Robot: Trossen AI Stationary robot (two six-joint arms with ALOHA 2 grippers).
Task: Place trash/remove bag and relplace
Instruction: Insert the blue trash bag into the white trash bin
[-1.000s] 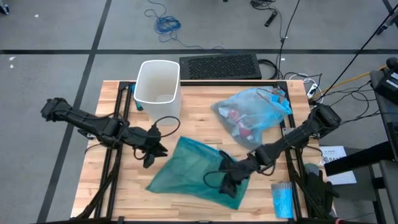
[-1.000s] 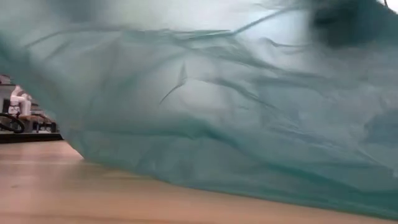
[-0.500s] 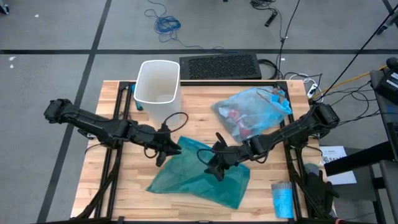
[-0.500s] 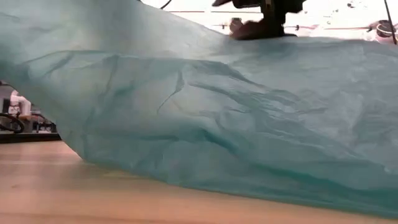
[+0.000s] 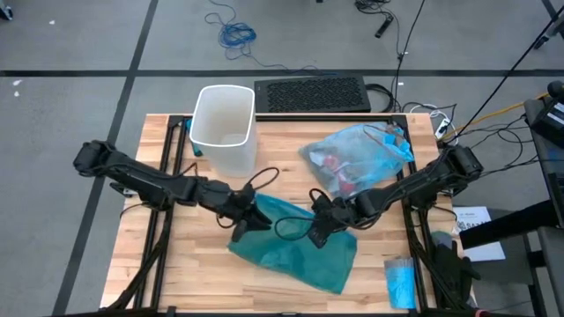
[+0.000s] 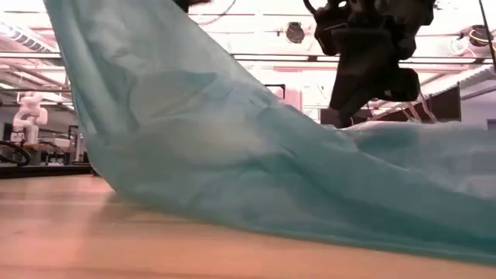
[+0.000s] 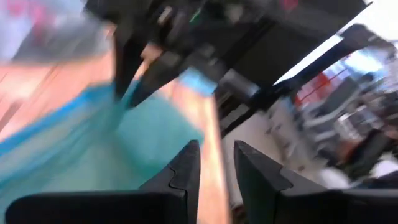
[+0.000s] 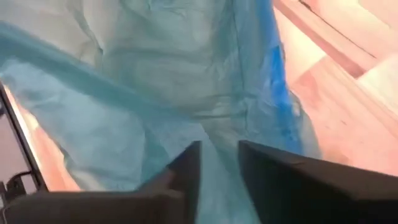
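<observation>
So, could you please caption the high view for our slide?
Both grippers, left and right, meet over the teal-green bag; the white bin stands unlined.

The pale sky-blue bag [image 5: 363, 158] is lying bunched and knotted at the table's right rear, holding the trash [image 5: 339, 171], red showing through.

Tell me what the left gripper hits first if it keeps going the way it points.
Probably the right gripper. The left gripper points across the teal bag at it, both at the bag's raised top edge. Depth is unclear; it might pass over bag only.
</observation>
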